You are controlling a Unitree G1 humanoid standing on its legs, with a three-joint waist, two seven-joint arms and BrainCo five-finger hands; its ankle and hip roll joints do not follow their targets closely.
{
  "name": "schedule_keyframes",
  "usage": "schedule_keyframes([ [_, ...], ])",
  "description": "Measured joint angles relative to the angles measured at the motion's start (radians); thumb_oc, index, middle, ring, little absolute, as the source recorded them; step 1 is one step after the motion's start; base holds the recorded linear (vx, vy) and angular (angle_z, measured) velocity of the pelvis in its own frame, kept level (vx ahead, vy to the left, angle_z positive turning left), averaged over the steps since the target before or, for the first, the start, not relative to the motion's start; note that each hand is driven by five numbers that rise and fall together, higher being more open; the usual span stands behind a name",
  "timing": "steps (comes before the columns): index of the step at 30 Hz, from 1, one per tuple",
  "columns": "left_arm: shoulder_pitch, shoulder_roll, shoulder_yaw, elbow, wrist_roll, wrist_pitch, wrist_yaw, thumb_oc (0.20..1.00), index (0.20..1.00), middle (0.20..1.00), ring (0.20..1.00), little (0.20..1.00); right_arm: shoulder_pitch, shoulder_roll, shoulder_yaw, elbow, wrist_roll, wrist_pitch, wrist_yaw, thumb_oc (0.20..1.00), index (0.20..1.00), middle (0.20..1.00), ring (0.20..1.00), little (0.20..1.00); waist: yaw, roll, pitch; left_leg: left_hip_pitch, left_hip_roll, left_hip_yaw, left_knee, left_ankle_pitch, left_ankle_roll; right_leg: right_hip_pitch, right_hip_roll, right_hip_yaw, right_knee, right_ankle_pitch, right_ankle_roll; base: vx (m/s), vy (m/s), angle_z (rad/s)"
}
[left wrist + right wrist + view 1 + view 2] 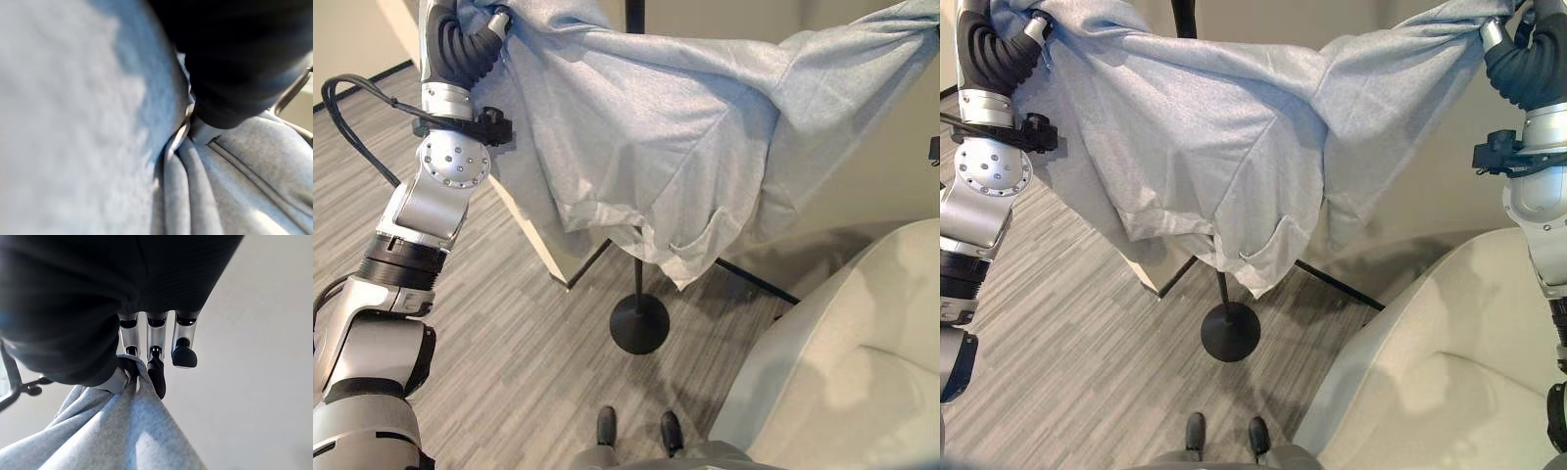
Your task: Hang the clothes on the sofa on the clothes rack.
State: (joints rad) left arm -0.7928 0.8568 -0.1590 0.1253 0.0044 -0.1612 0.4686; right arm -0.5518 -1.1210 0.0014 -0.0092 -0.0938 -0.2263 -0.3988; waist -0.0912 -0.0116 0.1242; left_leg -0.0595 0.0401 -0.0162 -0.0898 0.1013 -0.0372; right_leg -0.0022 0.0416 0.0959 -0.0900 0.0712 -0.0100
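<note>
Both the left hand [1030, 27] and right hand [146, 367] are gripping the pale grey fabric garment [1234, 137], stretching it before the black pole rack [1230, 331]; uneven lowering could slide it off.

Two silver-grey metal arms. Left arm [429, 211]: boxy brushed-silver shells divided by black rings, with darker grey curved casing lower down. Round silver joint disc [456, 162] near the wrist, dotted with small dark screws, and a black clamp block [495, 127] just above it. Right arm [1540, 201]: the same pale silver shells, with a matching black block [1494, 157]. Dark, ribbed, bellows-like cover over the left robot hand [460, 44] and the right robot hand [1520, 64]. On the right, slim silver fingers [155, 335] in a row, tipped with glossy dark rounded pads.
</note>
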Motion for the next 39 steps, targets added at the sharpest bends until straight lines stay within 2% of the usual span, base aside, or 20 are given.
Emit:
schedule_keyframes([
  [1,0.047,-0.002,0.044,-0.039,0.011,-0.003,0.0,0.2,0.2,0.2,0.2,0.2,0.041,0.024,-0.049,-0.042,-0.016,-0.004,0.001,0.2,0.2,0.2,0.2,0.2,0.0,0.0,0.0,0.002,-0.014,0.0,0.0,0.0,0.001,0.002,-0.014,-0.001,0.0,-0.005,0.008,0.03,0.052,0.0],
  [3,0.079,-0.003,0.07,-0.046,0.016,-0.001,0.0,0.2,0.2,0.2,0.2,0.2,0.056,0.044,-0.069,-0.055,-0.034,-0.004,0.001,0.2,0.2,0.2,0.2,0.2,0.003,-0.003,-0.001,0.009,-0.032,0.0,0.0,0.0,0.001,0.013,-0.034,-0.003,0.0,-0.015,0.025,0.02,0.042,0.09],
  [4,0.146,-0.011,0.144,-0.085,0.016,-0.007,0.002,0.2,0.2,0.2,0.2,0.2,0.088,0.075,-0.105,-0.1,-0.074,-0.004,0.002,0.2,0.2,0.2,0.2,0.2,0.019,-0.006,0.0,0.02,-0.045,0.002,0.0,-0.005,0.007,0.022,-0.047,-0.001,-0.001,-0.025,0.042,0.03,0.038,0.15],
  [6,0.199,-0.018,0.209,-0.121,0.016,-0.01,0.0,0.2,0.2,0.2,0.2,0.2,0.115,0.103,-0.129,-0.157,-0.11,-0.002,0.009,0.2,0.2,0.2,0.2,0.2,0.044,-0.008,-0.001,0.028,-0.045,0.003,0.0,-0.019,0.025,0.032,-0.047,-0.002,-0.001,-0.032,0.053,0.04,0.048,0.03],
  [8,0.393,-0.061,0.377,-0.257,0.015,-0.04,0.007,0.2,0.2,0.2,0.2,0.2,0.214,0.164,-0.215,-0.282,-0.153,-0.015,0.007,0.2,0.2,0.2,0.2,0.2,0.052,-0.008,-0.001,0.031,-0.044,0.016,0.0,-0.026,0.035,0.031,-0.047,0.006,-0.001,-0.035,0.05,0.03,0.027,-0.16],
  [13,0.426,-0.073,0.399,-0.275,0.015,-0.06,0.021,0.2,0.2,0.2,0.2,0.2,0.218,0.152,-0.216,-0.282,-0.224,-0.024,0.006,0.2,0.2,0.2,0.2,0.2,0.065,-0.019,-0.029,0.036,-0.045,0.025,0.0,-0.033,0.034,0.033,-0.049,0.009,-0.001,-0.043,0.059,0.02,0.014,-0.05],
  [15,0.368,-0.071,0.369,-0.254,0.015,-0.063,0.031,0.2,0.2,0.2,0.2,0.2,0.178,0.108,-0.185,-0.233,-0.241,-0.021,-0.006,0.2,0.2,0.2,0.2,0.2,0.066,-0.015,-0.048,0.042,-0.045,0.025,0.0,-0.03,0.04,0.039,-0.05,0.008,-0.001,-0.036,0.049,0.02,0.0,0.01],
  [18,0.089,-0.028,0.209,-0.136,0.009,-0.064,0.054,0.2,0.2,0.2,0.2,0.2,-0.041,0.026,-0.056,-0.062,-0.252,0.004,-0.039,0.2,0.2,0.2,0.2,0.2,0.064,-0.014,-0.059,0.047,-0.045,0.022,0.0,-0.029,0.041,0.046,-0.049,0.004,-0.001,-0.036,0.049,0.02,-0.006,0.03],
  [20,-0.123,0.023,0.054,-0.021,-0.006,-0.066,0.068,0.2,0.2,0.2,0.2,0.2,-0.226,-0.094,0.103,0.138,-0.26,0.038,-0.069,0.2,0.2,0.2,0.2,0.2,0.06,-0.016,-0.062,0.047,-0.045,0.022,0.0,-0.029,0.041,0.046,-0.049,0.003,-0.001,-0.036,0.049,0.0,0.0,0.0],
  [21,-0.278,0.03,-0.096,0.104,-0.026,-0.058,0.077,0.2,0.2,0.2,0.2,0.2,-0.389,-0.136,0.283,0.33,-0.257,0.063,-0.076,0.2,0.2,0.2,0.2,0.2,0.055,-0.022,-0.074,0.047,-0.044,0.02,0.0,-0.028,0.041,0.046,-0.049,0.001,-0.001,-0.037,0.051,0.0,0.0,0.0],
  [22,-0.337,0.029,-0.172,0.135,-0.026,-0.053,0.071,0.2,0.2,0.2,0.2,0.2,-0.464,-0.128,0.35,0.404,-0.249,0.097,-0.075,0.2,0.2,0.2,0.2,0.2,0.049,-0.02,-0.082,0.047,-0.045,0.021,0.0,-0.029,0.041,0.046,-0.049,0.001,-0.001,-0.039,0.054,0.0,0.0,0.0],
  [24,-0.337,0.029,-0.172,0.132,-0.026,-0.055,0.071,0.2,0.2,0.2,0.2,0.2,-0.471,-0.118,0.35,0.402,-0.237,0.105,-0.078,0.2,0.2,0.2,0.2,0.2,0.043,-0.019,-0.083,0.047,-0.045,0.023,0.0,-0.029,0.041,0.045,-0.049,0.003,-0.001,-0.039,0.054,0.0,-0.001,-0.04],
  [25,-0.388,0.03,-0.271,0.265,-0.024,-0.047,0.063,0.2,0.2,0.2,0.2,0.2,-0.565,-0.059,0.524,0.513,-0.152,0.108,-0.061,0.2,0.2,0.2,0.2,0.2,0.019,-0.015,-0.091,0.051,-0.041,0.024,0.0,-0.029,0.041,0.047,-0.046,0.003,-0.001,-0.04,0.054,-0.03,0.008,-0.03],
  [27,-0.368,0.01,-0.306,0.33,-0.025,-0.037,0.047,0.2,0.2,0.2,0.2,0.2,-0.566,-0.02,0.585,0.54,-0.116,0.103,-0.038,0.2,0.2,0.2,0.2,0.2,0.013,-0.007,-0.095,0.047,-0.04,0.026,0.0,-0.029,0.041,0.041,-0.045,0.004,-0.001,-0.04,0.054,-0.02,0.007,-0.05],
  [28,-0.341,-0.04,-0.314,0.41,-0.025,-0.032,0.03,0.2,0.2,0.2,0.2,0.2,-0.57,0.057,0.611,0.599,-0.078,0.111,-0.025,0.2,0.2,0.2,0.2,0.2,0.011,-0.002,-0.104,0.042,-0.04,0.029,0.0,-0.029,0.041,0.035,-0.045,0.007,-0.001,-0.04,0.054,-0.01,-0.003,-0.08],
  [29,-0.317,-0.054,-0.312,0.435,-0.027,-0.018,0.017,0.2,0.2,0.2,0.2,0.2,-0.556,0.078,0.62,0.597,-0.069,0.11,-0.008,0.2,0.2,0.2,0.2,0.2,0.011,0.002,-0.104,0.034,-0.04,0.029,0.0,-0.029,0.04,0.025,-0.046,0.007,-0.001,-0.039,0.053,-0.01,-0.006,-0.04],
  [32,-0.151,-0.075,-0.225,0.381,-0.026,-0.014,0.003,0.2,0.2,0.2,0.2,0.2,-0.384,0.115,0.5,0.487,-0.061,0.109,0.003,0.2,0.2,0.2,0.2,0.2,0.012,0.0,-0.104,0.025,-0.039,0.03,0.0,-0.028,0.041,0.017,-0.044,0.006,-0.001,-0.036,0.051,0.0,0.0,0.0],
  [36,-0.006,-0.082,-0.192,0.386,-0.026,0.003,-0.008,0.2,0.2,0.2,0.2,0.2,-0.277,0.138,0.468,0.425,-0.061,0.104,0.014,0.2,0.2,0.2,0.2,0.2,0.015,-0.007,-0.099,0.022,-0.038,0.031,0.0,-0.028,0.041,0.013,-0.044,0.003,-0.001,-0.036,0.051,0.0,0.0,0.0],
  [39,0.029,-0.09,-0.17,0.385,-0.025,0.002,-0.015,0.2,0.2,0.2,0.2,0.2,-0.244,0.162,0.426,0.401,-0.062,0.102,0.021,0.2,0.2,0.2,0.2,0.2,0.018,-0.015,-0.094,0.022,-0.037,0.031,0.0,-0.028,0.041,0.015,-0.043,0.001,-0.001,-0.036,0.052,0.0,0.0,0.0],
])
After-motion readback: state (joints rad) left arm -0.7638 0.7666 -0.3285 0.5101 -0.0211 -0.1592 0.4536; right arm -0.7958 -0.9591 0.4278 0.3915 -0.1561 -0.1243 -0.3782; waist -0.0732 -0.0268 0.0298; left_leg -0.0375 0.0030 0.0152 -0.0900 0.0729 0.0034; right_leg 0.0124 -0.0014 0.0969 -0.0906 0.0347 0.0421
